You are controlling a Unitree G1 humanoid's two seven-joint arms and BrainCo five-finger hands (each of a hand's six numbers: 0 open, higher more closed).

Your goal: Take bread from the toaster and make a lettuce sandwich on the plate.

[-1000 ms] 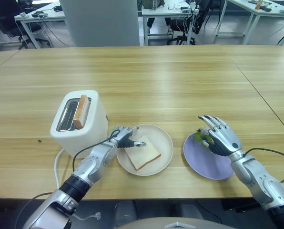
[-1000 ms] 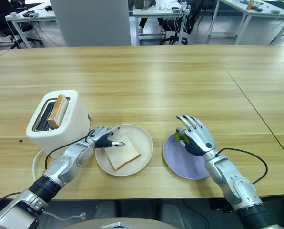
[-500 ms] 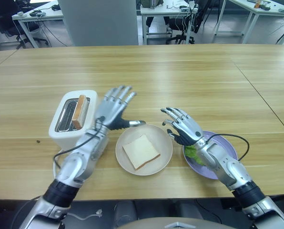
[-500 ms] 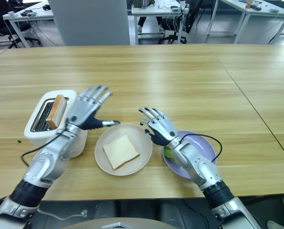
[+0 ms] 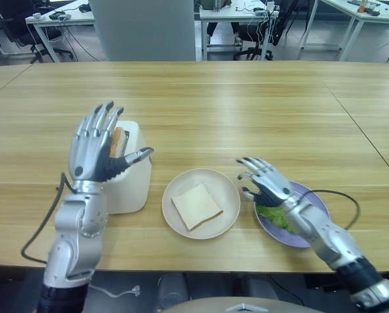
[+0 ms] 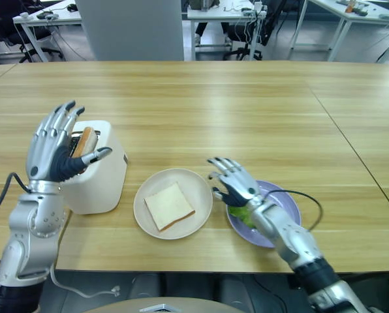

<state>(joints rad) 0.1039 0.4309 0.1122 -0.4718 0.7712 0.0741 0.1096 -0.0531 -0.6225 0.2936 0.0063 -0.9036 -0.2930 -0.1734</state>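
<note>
Your left hand (image 5: 93, 150) stands raised and upright with its fingers spread wide, holding nothing; it sits in front of the boxy white toaster (image 5: 132, 186), covering the toaster's left side from view. The toaster stands towards the near edge of the long pale wooden table (image 5: 247, 111), left of centre. One browned slice of bread (image 6: 85, 141) stands on edge in its slot, the top of the slice poking above the rim, just behind your left hand's fingers. Right of the toaster, near the table's near edge and about mid-width, lies the round cream plate (image 5: 232, 195). A square slice of white bread (image 5: 196, 206) lies flat in its middle, turned a little askew. Just beside that plate, to the right and not touching it, lies the round purple plate (image 5: 315, 202) with a green lettuce leaf (image 5: 273, 216) on its left half. Your right hand (image 5: 267, 186) hovers palm-down over the purple plate's left rim and the lettuce, fingers spread and lightly bent, gripping nothing. Whether its fingertips touch the leaf, you cannot tell.
</note>
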